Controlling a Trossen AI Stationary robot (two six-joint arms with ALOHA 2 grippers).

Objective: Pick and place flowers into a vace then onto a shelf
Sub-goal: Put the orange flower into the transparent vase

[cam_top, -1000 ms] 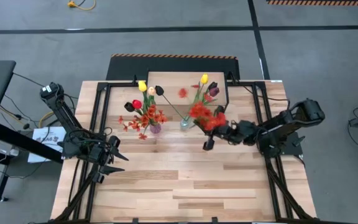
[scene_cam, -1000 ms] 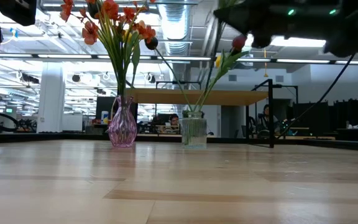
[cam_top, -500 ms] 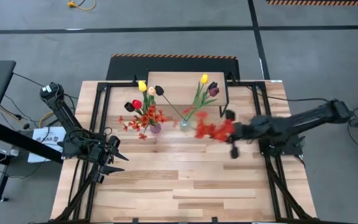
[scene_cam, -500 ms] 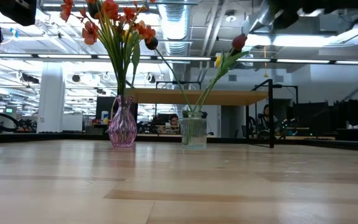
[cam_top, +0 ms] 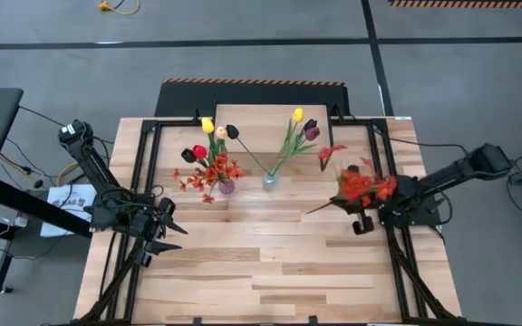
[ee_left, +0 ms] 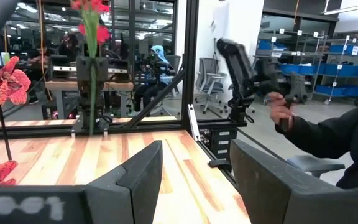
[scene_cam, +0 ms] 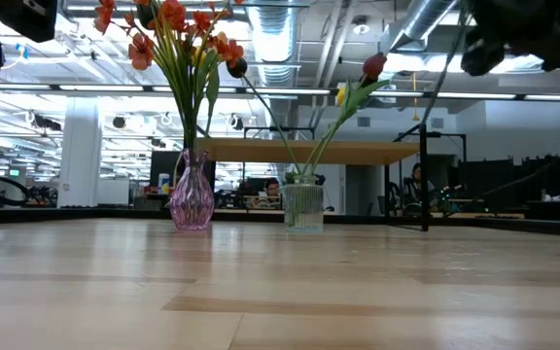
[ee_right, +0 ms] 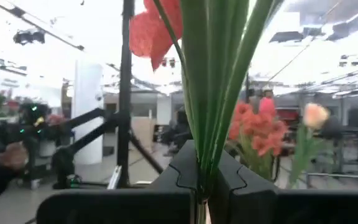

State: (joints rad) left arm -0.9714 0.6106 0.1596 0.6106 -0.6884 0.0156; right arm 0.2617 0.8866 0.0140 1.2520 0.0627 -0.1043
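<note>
Right claw (cam_top: pixel 362 220) sits over the right side of the surface (cam_top: pixel 243 272), clamped on the stems of an orange-red spray (cam_top: pixel 359 184). Spray's long axis runs roughly across the surface: blossoms toward the right rail, stem end (cam_top: pixel 314 210) pointing left, toward the middle.

Two vases stand well left of it, in front of the shelf (cam_top: pixel 261 118): pink glass vase (scene_cam: pixel 192 194) w/ orange sprays and tulips, clear ribbed vase (scene_cam: pixel 303 201) w/ yellow and maroon tulips leaning right. Nothing lies btwn spray and clear vase.

Right wrist view shows green stems (ee_right: pixel 213 81) pinched upright btwn the fingers (ee_right: pixel 182 168); the low view shows only the spray's thin stem end.

Left claw (cam_top: pixel 159 233) waits at the left edge, fingers apart, holding nothing.
</note>
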